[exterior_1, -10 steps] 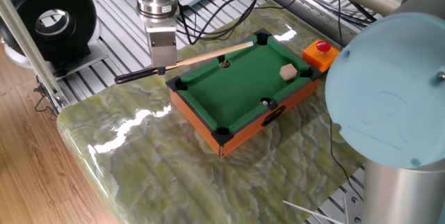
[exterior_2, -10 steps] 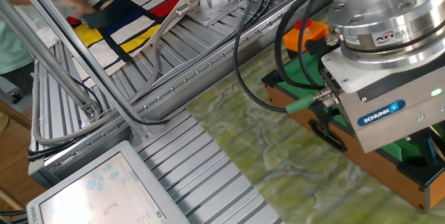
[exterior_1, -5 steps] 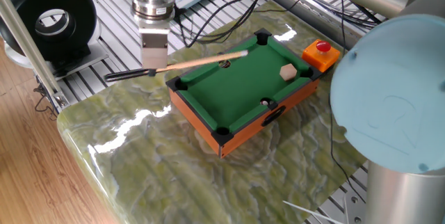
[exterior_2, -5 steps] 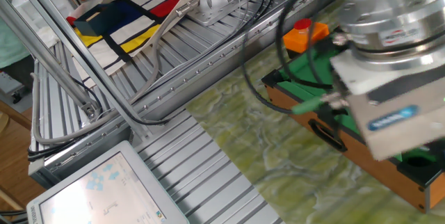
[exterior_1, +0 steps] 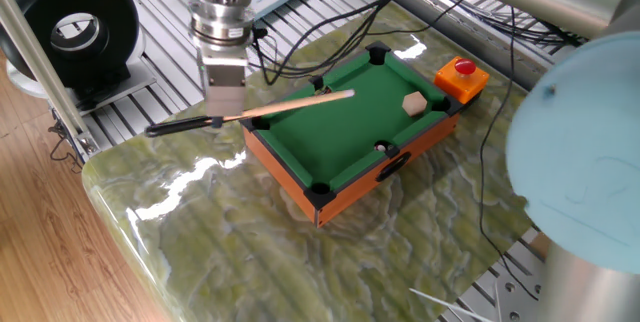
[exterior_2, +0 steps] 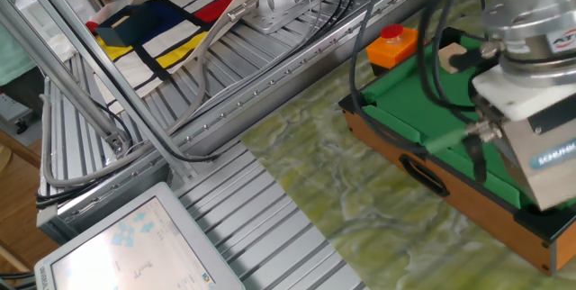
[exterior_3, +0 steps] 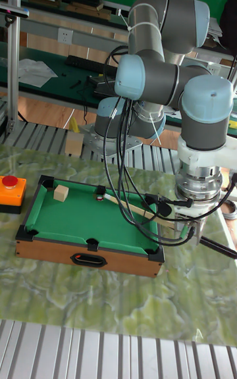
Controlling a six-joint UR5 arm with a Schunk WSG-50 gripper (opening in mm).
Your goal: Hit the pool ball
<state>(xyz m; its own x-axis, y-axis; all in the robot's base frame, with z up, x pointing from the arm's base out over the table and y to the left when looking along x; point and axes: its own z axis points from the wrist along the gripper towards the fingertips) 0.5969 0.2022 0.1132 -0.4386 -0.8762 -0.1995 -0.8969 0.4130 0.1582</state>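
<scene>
Wooden cue stick is pinched in the jaws of the gripper, its tip held near the pool ball on the green-felted pool table.

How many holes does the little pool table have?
6 pockets show on the pool table: one at each corner, plus one midway along each long side.

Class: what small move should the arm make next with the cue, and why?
Probably thrust the cue forward along its line: the gripper grips its handle end, and in the tall view the tip looks just short of the pool ball.
</scene>
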